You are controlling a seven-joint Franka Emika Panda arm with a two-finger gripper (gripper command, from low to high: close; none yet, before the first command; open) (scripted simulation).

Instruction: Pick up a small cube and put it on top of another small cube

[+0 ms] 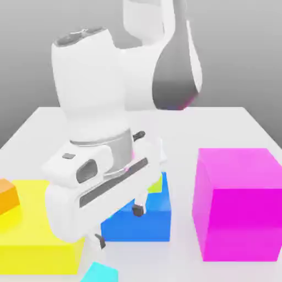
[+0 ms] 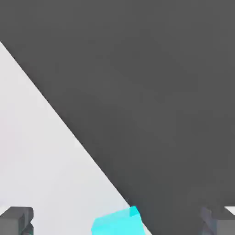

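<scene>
Down near the front edge of the white surface [image 1: 231, 118], a small cyan cube [image 1: 100, 273], sitting alone with nothing on it and nothing touching it. Just above and a bit behind it, the tool [image 1: 118, 224] hanging off the big white arm, fingers spread wide, nothing between them. Dark fingertips [image 1: 137, 210] visible in the exterior view, one lower toward that view's left, one higher toward its right, so tilted rather than level.

From the hand view: same cube [image 2: 117, 224] peeking up between the two grey fingers [image 2: 16, 220], right by the surface's edge, apart from both.

Behind the tool, a big blue block [image 1: 148, 217] with a small lime cube [image 1: 156, 185] on top. Off to the exterior view's left, a big yellow block [image 1: 33, 234] carrying a small orange cube [image 1: 7, 195]. On that view's right, a big magenta block [image 1: 239, 204], well apart from the cyan one.
</scene>
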